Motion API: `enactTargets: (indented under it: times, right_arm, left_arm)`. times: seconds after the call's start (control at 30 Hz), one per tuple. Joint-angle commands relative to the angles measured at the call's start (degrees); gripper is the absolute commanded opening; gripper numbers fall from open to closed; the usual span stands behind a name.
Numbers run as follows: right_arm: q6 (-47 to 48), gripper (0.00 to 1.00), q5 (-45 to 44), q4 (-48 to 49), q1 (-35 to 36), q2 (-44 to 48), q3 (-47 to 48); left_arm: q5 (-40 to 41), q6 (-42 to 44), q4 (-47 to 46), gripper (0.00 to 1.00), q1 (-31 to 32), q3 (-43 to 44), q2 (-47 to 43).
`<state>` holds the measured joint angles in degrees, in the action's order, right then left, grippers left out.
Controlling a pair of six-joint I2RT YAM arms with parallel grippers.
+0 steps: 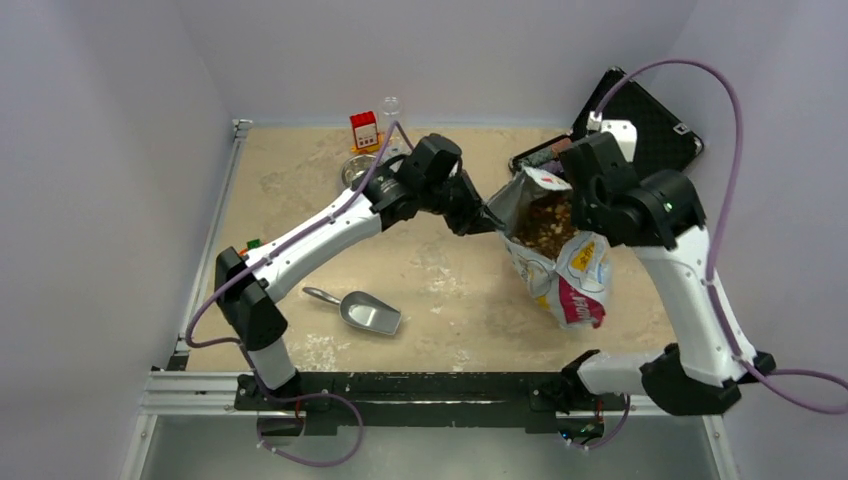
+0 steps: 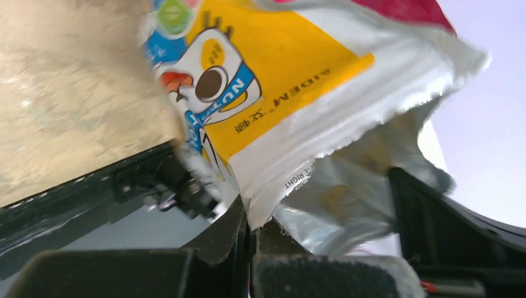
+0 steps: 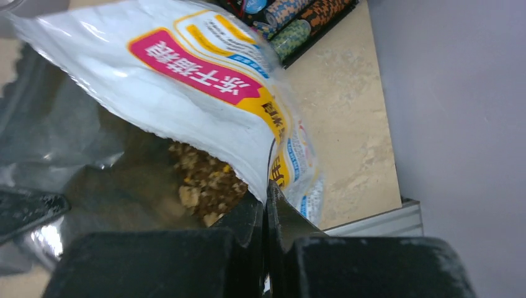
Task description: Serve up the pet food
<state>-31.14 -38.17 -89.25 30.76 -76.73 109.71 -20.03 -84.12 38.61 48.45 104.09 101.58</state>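
The printed food bag (image 1: 575, 275) stands right of centre with its mouth pulled wide, and brown pet food (image 1: 545, 225) shows inside it. My left gripper (image 1: 484, 221) is shut on the left rim of the bag (image 2: 291, 133), pinching the torn foil edge. On the opposite side, my right gripper (image 1: 583, 212) is shut on the right rim of the bag (image 3: 205, 99), and the pet food (image 3: 205, 180) lies just beyond its fingers. A metal scoop (image 1: 362, 310) lies flat on the table, below my left arm and apart from both grippers.
A metal bowl (image 1: 357, 170) sits at the back left beside a small red-and-white box (image 1: 365, 130) and a clear glass (image 1: 390, 108). An open black case (image 1: 640, 125) with rows of poker chips (image 3: 298, 18) stands at the back right, behind the bag.
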Motion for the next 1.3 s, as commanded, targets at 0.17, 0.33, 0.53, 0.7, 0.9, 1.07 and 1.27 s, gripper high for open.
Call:
enactTargets:
  times: [0.17,0.33,0.53,0.7,0.9,1.07,1.27]
  right_arm:
    - [0.37,0.00,12.06,28.68,18.44,7.25,-30.99]
    - [-3.49,0.00,8.88,26.98,27.17,1.70,-34.27]
    - [1.16,0.00,10.23,31.78,27.19,7.82,-38.38]
    - [3.05,0.00,11.80,34.79,27.16,11.99,-43.06]
    - [11.06,0.00,18.53,43.62,27.24,22.33,-49.50]
    - [19.43,0.00,28.41,52.44,27.24,33.22,-55.70]
    - [20.24,0.00,37.38,50.49,27.24,31.59,-54.17]
  left_arm:
    - [-0.99,19.42,-2.26,0.00,-2.83,-30.63,-11.91]
    - [4.84,31.17,6.34,0.18,-4.06,-32.33,-16.32]
    - [9.76,35.46,11.94,0.55,-4.06,-31.67,-24.92]
    - [10.19,35.44,13.19,0.58,-4.15,-36.34,-31.50]
    - [13.86,31.74,9.90,0.47,-5.14,-39.07,-34.12]
    - [13.84,24.26,7.20,0.43,-9.66,-43.04,-34.81]
    - [7.03,12.88,-1.21,0.54,-11.02,-49.61,-29.36]
